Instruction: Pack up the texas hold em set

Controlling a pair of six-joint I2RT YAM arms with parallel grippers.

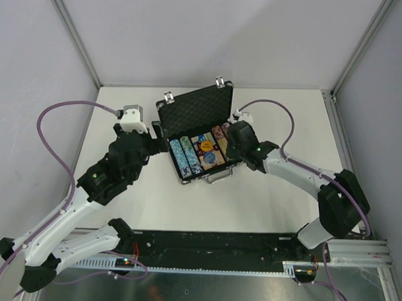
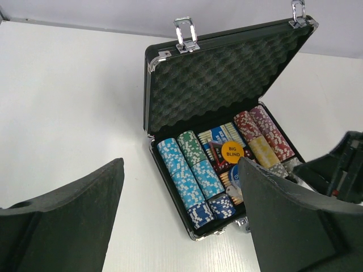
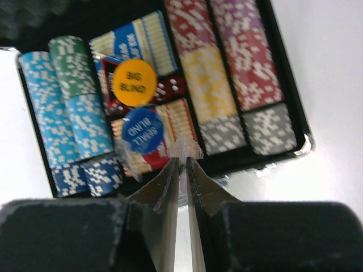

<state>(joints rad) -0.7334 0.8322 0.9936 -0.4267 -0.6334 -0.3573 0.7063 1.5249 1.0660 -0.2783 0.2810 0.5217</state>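
Chips (image 3: 62, 113), decks (image 3: 142, 34), buttons (image 3: 134, 83) lie packed ahead of the right gripper (image 3: 182, 160), clenched on a clear scrap (image 3: 190, 148); left gripper (image 2: 181, 165) gapes; lid (image 2: 215, 79) open.

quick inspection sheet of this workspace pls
surface: white table, case near its middle
job's things: black case open, lid up; chips, card decks, red dice, yellow button and blue button inside
clutter: nothing seen
grippers: left gripper open, left of the case; right gripper shut on a clear piece at the case's front edge
cables: purple cables loop off both arms, clear of the case
surroundings: grey walls, metal frame, black rail at the near edge
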